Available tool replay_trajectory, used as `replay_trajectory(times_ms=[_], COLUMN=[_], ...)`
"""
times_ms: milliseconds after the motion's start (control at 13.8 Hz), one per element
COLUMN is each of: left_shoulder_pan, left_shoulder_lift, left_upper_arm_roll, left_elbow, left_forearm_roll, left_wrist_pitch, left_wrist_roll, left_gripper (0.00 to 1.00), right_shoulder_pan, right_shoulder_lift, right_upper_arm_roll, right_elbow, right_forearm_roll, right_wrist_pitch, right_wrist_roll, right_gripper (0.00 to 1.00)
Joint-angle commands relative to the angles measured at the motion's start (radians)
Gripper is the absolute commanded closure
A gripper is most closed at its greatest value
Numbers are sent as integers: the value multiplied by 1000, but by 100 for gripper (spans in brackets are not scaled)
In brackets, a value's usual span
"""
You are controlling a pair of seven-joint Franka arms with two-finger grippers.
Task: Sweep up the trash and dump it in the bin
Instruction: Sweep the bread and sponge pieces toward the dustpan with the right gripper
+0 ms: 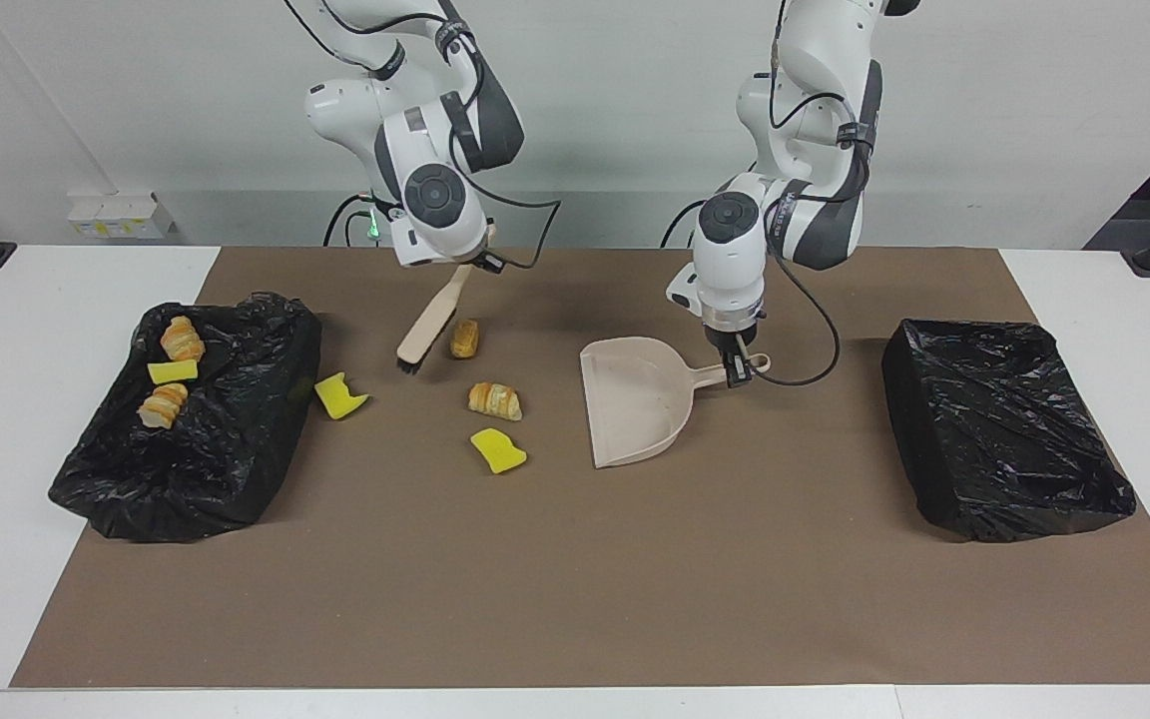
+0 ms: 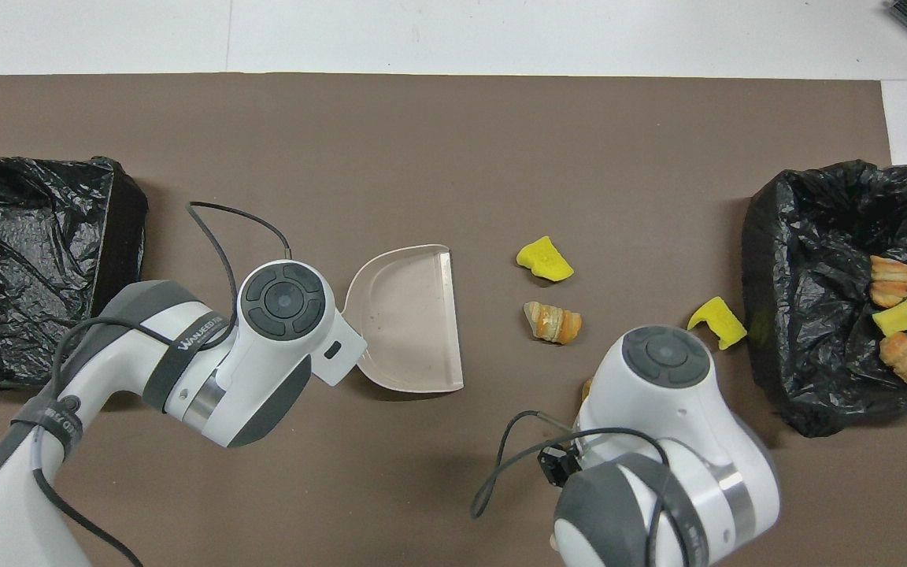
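My right gripper (image 1: 476, 262) is shut on the handle of the beige brush (image 1: 432, 322). The brush slants down, and its black bristles sit beside a brown bread piece (image 1: 464, 338). Loose trash lies on the mat: a pastry (image 1: 495, 400) (image 2: 552, 323), a yellow sponge (image 1: 498, 450) (image 2: 544, 260) and a second yellow sponge (image 1: 339, 395) (image 2: 717, 321). My left gripper (image 1: 735, 367) is shut on the handle of the beige dustpan (image 1: 635, 399) (image 2: 410, 315). The pan rests on the mat with its mouth toward the trash. In the overhead view both grippers are hidden under the arms.
A black-lined bin (image 1: 226, 439) (image 2: 808, 260) at the right arm's end holds two pastries and a yellow sponge piece. A second black-lined bin (image 1: 999, 429) (image 2: 28, 260) stands at the left arm's end. A brown mat (image 1: 575, 579) covers the table.
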Motion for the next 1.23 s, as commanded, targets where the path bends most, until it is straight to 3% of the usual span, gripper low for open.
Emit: replay_trajectory(times_ms=[0, 218, 508, 870, 1015, 1160], left_shoulder_pan=[0, 0, -2, -2, -2, -2], left_shoulder_lift=[-32, -32, -32, -32, -31, -31], left_upper_arm_roll=[8, 8, 8, 8, 9, 8], left_elbow=[-42, -42, -42, -39, -36, -36], left_forearm_roll=[23, 23, 23, 23, 23, 23], left_wrist_pitch=[21, 21, 22, 21, 21, 19], left_wrist_roll=[-13, -13, -15, -20, -20, -20], left_gripper=[100, 100, 100, 100, 100, 100], right_shoulder_pan=[23, 41, 40, -14, -35, -46], right_shoulder_lift=[-28, 79, 259, 392, 454, 480], right_upper_arm_roll=[4, 4, 2, 1, -2, -1], right_elbow=[-105, -74, 108, 381, 525, 593], right_forearm_roll=[32, 32, 29, 9, -11, -75], right_wrist_pitch=[143, 274, 320, 227, 116, 44], right_wrist_roll=[24, -13, -57, -157, -160, -160], right_gripper=[100, 100, 100, 100, 100, 100])
